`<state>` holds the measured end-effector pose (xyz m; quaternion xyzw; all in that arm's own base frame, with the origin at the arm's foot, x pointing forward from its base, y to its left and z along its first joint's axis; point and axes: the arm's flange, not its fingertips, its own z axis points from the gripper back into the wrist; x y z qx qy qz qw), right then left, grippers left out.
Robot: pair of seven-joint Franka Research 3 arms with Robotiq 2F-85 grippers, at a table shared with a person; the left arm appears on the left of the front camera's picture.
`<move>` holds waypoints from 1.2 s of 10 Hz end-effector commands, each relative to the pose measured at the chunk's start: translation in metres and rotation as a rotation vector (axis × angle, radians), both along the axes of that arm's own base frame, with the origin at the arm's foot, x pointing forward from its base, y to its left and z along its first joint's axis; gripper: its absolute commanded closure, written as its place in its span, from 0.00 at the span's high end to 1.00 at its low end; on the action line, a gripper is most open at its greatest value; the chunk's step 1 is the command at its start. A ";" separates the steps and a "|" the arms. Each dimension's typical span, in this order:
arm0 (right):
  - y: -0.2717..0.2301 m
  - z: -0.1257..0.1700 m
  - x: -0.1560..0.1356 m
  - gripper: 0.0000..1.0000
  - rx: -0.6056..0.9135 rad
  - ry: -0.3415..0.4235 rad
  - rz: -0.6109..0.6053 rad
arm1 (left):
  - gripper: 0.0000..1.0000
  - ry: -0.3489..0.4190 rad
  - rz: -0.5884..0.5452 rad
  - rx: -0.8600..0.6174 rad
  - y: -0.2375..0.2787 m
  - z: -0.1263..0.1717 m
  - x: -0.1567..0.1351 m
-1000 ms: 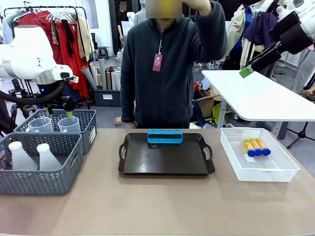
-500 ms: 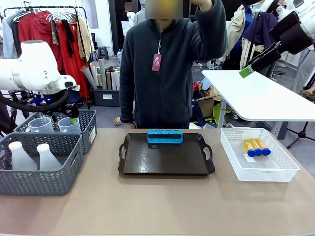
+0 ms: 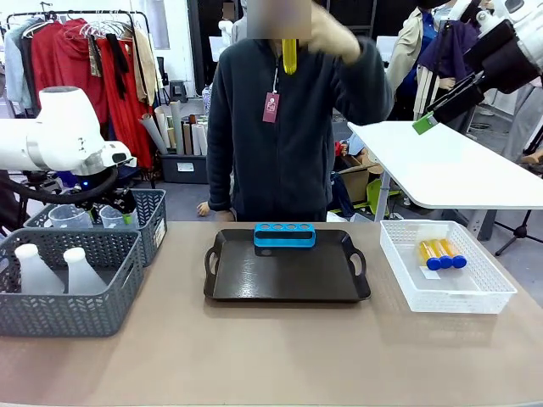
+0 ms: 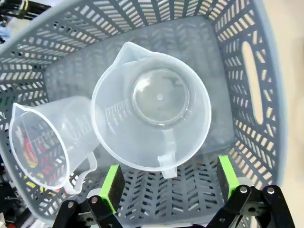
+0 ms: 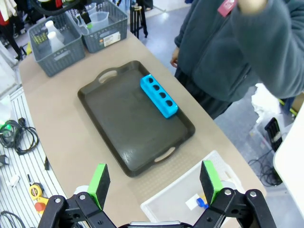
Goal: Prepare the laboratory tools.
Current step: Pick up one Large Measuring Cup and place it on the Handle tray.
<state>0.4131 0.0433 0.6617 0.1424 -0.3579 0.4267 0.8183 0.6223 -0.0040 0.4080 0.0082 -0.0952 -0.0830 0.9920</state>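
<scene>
The left gripper (image 4: 169,178) is seen with its jaws spread wide and nothing between them. It is poised above a clear plastic measuring beaker with a handle (image 4: 152,118), which stands upright in the middle of a grey slatted plastic basket (image 4: 228,57). The green pads are set either side of the beaker's handle at the lower middle of the frame, which is judged to be a line-up for a grasp there. A second clear beaker (image 4: 42,142) is seen just beside the first at the lower left.

In the front view two frosted white conical flasks (image 3: 38,270) are kept in a nearer grey basket (image 3: 76,318) at the lower left. Three yellow-amber tubes with blue caps (image 3: 441,253) are laid in a white mesh tray (image 3: 450,303) at the right. A fourth yellow tube (image 3: 290,55) is held up at the top centre by the person's hand (image 3: 335,34). A blue four-hole tube rack (image 3: 284,235) is placed at the far edge of a black handled tray (image 3: 284,275), presumably to receive the tubes. The right gripper (image 5: 154,181) is held high above the table, jaws apart and empty.
</scene>
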 end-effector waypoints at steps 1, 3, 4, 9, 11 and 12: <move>0.000 0.000 0.001 1.00 0.022 -0.003 0.013 | 1.00 -0.011 0.028 0.000 0.006 -0.010 0.001; 0.000 0.000 0.001 1.00 0.022 -0.003 0.013 | 1.00 -0.031 0.034 -0.001 0.004 -0.019 0.006; 0.000 0.000 0.001 1.00 0.022 -0.003 0.013 | 1.00 -0.032 0.033 -0.001 0.003 -0.022 0.009; 0.000 0.000 0.001 1.00 0.022 -0.003 0.013 | 0.24 -0.044 0.022 0.011 0.002 -0.026 0.011; 0.000 0.000 0.001 1.00 0.022 -0.003 0.013 | 0.00 -0.043 0.024 0.008 0.001 -0.026 0.009; 0.000 0.000 0.001 1.00 0.022 -0.003 0.013 | 0.00 -0.041 0.022 0.007 0.002 -0.025 0.009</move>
